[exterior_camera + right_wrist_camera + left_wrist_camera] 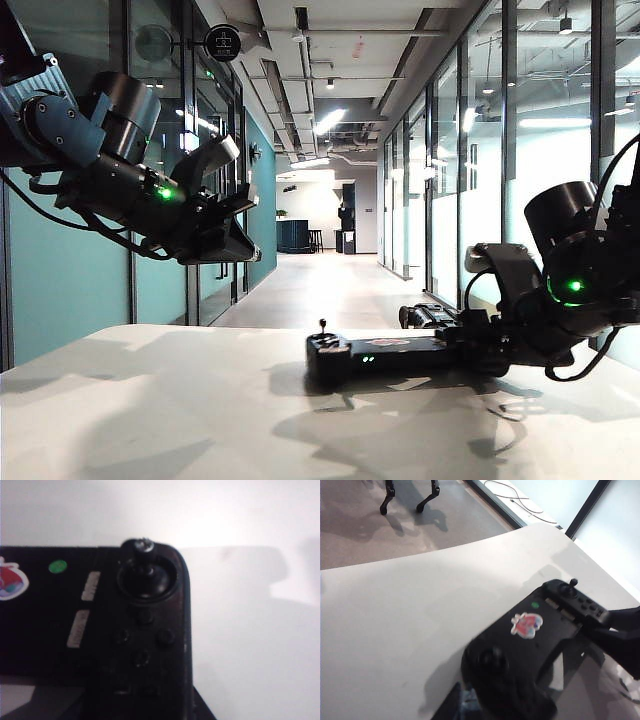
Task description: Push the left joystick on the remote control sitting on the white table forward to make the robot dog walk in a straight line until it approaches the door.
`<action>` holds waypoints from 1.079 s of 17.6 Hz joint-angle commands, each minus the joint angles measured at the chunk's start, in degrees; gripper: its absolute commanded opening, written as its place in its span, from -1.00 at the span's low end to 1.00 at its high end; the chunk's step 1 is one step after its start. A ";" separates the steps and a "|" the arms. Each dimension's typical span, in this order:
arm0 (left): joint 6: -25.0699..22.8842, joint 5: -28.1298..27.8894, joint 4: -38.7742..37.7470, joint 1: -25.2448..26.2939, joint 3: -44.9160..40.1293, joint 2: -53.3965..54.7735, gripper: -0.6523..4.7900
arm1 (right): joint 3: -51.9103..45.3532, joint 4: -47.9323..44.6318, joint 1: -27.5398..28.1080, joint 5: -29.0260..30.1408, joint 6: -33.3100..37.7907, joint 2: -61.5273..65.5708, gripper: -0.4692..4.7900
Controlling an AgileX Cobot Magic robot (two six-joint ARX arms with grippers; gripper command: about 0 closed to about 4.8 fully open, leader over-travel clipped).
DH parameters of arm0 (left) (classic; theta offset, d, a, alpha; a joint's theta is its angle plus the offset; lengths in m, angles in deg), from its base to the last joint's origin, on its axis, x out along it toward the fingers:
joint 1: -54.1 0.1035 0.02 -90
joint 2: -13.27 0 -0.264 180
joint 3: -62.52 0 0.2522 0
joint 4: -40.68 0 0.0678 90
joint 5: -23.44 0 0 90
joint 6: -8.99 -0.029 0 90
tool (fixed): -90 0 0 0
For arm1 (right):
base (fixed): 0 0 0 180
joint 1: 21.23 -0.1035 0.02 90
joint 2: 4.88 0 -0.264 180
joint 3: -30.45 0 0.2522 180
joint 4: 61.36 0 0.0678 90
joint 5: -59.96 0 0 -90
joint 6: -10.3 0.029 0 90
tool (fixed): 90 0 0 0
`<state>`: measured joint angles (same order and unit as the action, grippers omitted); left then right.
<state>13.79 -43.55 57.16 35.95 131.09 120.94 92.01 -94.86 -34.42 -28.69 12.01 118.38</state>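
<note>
The black remote control [385,352] lies on the white table [150,400], a pinkish sticker [526,624] on its flat middle. The left joystick [322,328] stands upright at the end farthest from my right gripper; in the left wrist view it is a blurred knob [492,656]. My right gripper [466,345] is shut on the controller's other end, one finger [615,630] against its side, just behind the other stick [143,555]. High above the table to the left hangs my left gripper [243,252], touching nothing; its jaws are too dark to read. Only the robot dog's legs [387,502] show.
A long corridor [320,270] with glass walls on both sides runs away beyond the table. The table's far edge [445,547] curves just short of the dog's feet. A thin cable [510,492] lies on the floor by the glass wall.
</note>
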 commanded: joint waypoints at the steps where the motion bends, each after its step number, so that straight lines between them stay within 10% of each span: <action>1: -0.28 1.97 0.57 -0.04 1.27 0.76 -0.78 | 0.20 -3.58 -1.92 -5.53 1.75 -0.26 -0.09; 10: -5.68 15.67 -10.29 -1.07 18.38 14.69 -0.78 | 0.20 -4.04 -3.30 -11.56 5.07 -0.26 -0.16; 19: -7.78 15.58 -13.99 -3.48 27.71 22.29 -0.78 | 0.17 -4.04 -3.96 -11.76 5.79 -0.26 -0.16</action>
<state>6.01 -27.99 43.41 32.61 157.69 142.91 91.94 -96.24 -38.16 -40.50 17.35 118.44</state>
